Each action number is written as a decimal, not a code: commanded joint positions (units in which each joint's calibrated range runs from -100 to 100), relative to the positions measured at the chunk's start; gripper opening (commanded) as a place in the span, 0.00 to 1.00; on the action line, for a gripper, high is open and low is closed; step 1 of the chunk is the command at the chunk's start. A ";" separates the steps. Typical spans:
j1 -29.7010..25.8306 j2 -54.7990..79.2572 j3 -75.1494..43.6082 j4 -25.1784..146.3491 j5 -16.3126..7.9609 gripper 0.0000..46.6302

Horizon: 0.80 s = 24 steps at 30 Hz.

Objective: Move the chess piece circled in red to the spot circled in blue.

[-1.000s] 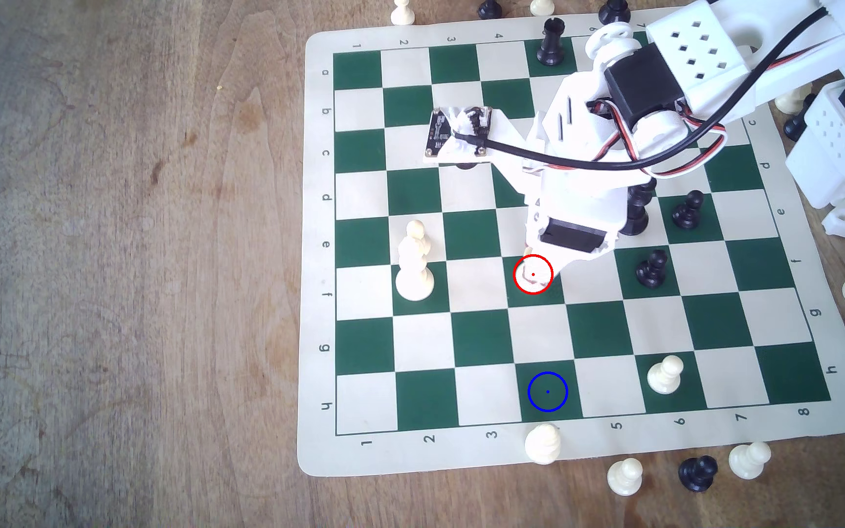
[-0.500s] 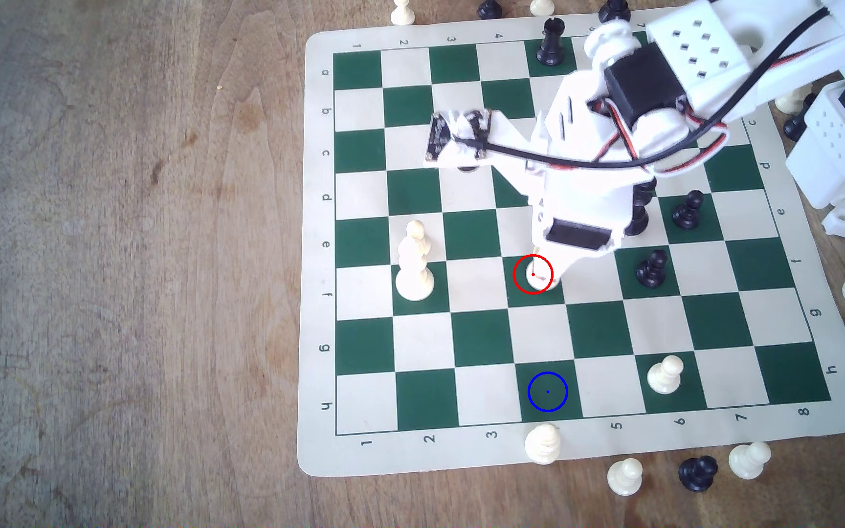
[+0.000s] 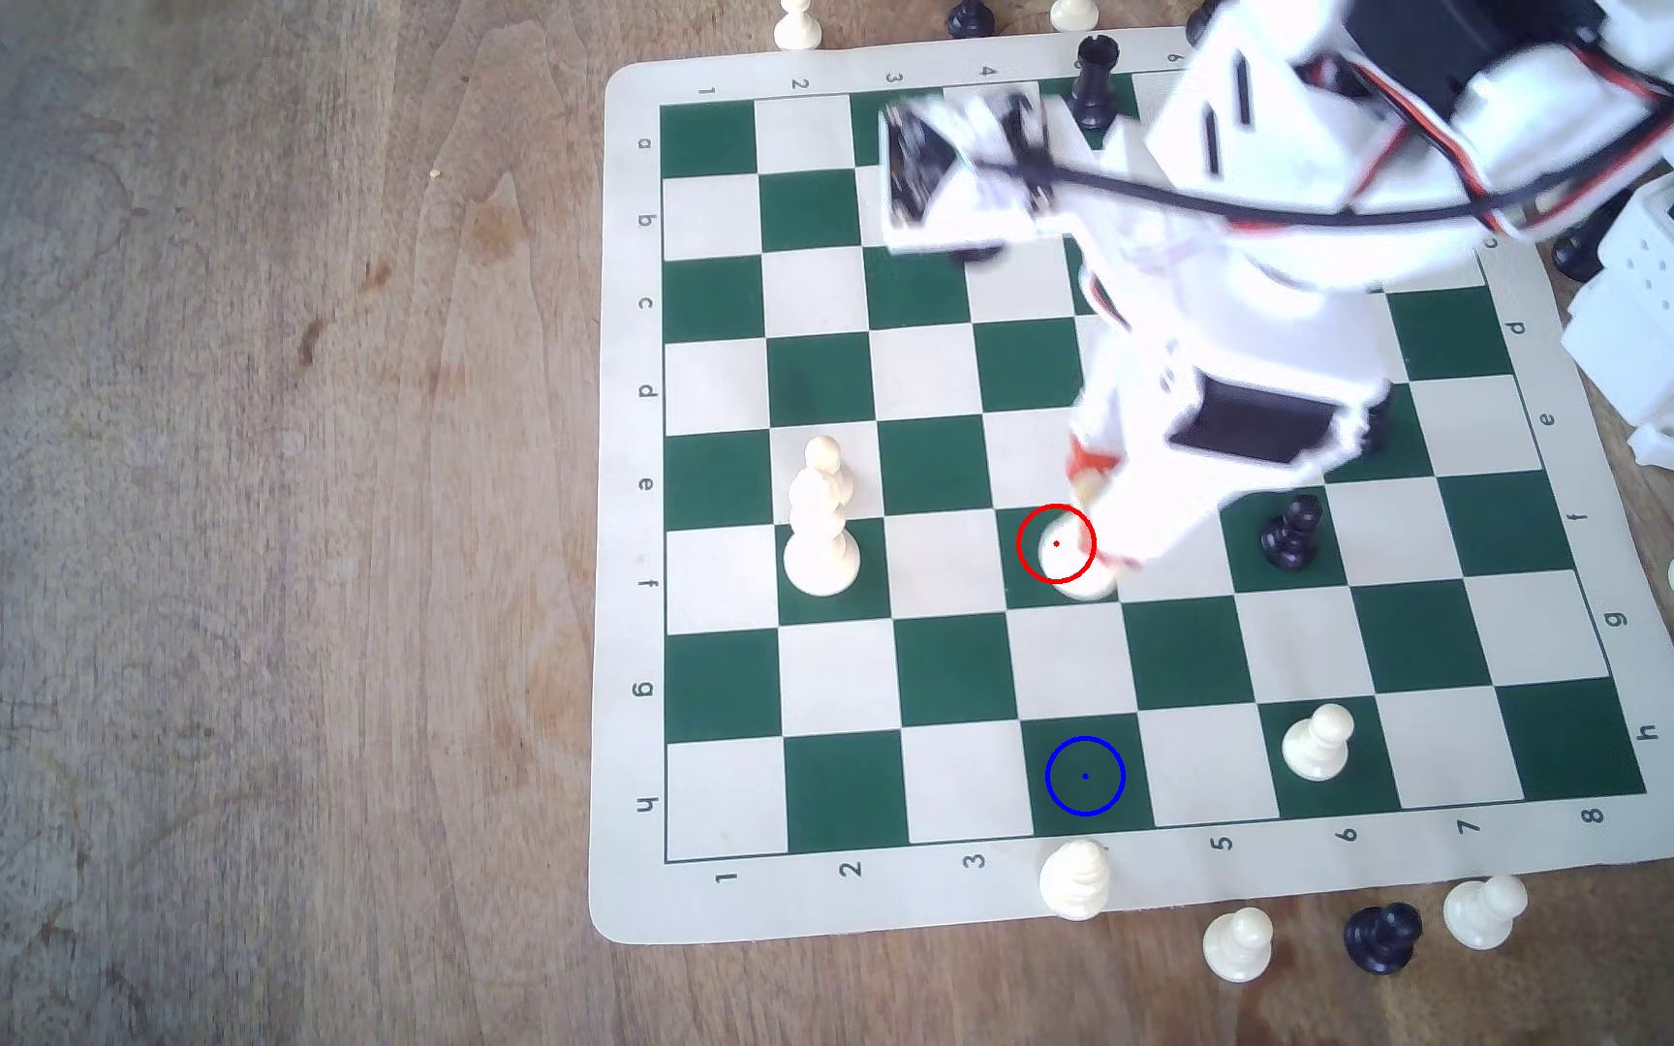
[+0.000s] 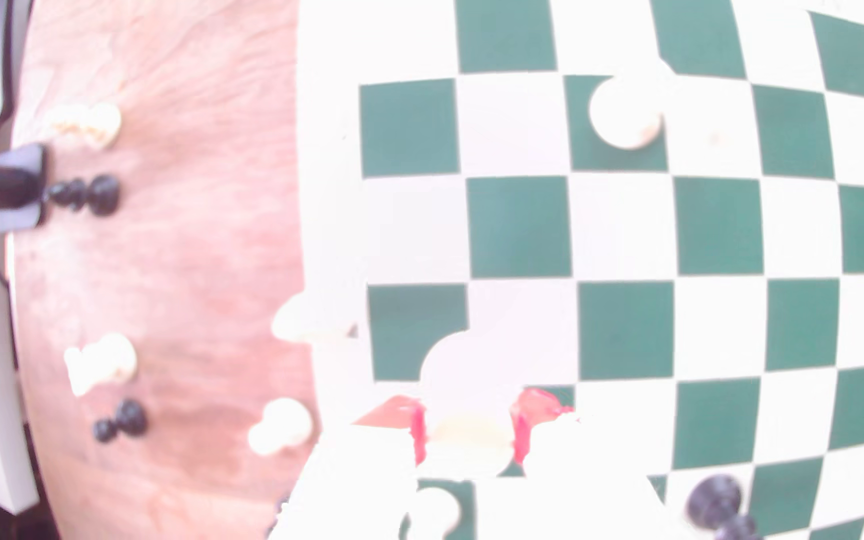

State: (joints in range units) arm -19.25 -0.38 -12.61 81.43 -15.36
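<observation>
Clearly pincer grips rook over board.

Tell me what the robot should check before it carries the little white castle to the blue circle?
1. Gripper closed on the short cream-white plastic rook: ok, red pads on both sides.
2. Rook lifted off the board: ok.
3. Dark green square with the blue ring free: ok.
4. Squares between rook and ring free: ok.
5. Cream piece lying just past the ring, on the board's border: not ok, close.
</observation>
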 commanded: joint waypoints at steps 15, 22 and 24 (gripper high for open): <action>-4.41 6.66 7.44 -11.33 -1.47 0.00; -4.41 6.49 15.87 -17.80 -1.42 0.00; -4.49 6.66 15.60 -17.96 -1.27 0.01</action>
State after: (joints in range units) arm -23.23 8.34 3.84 64.78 -16.53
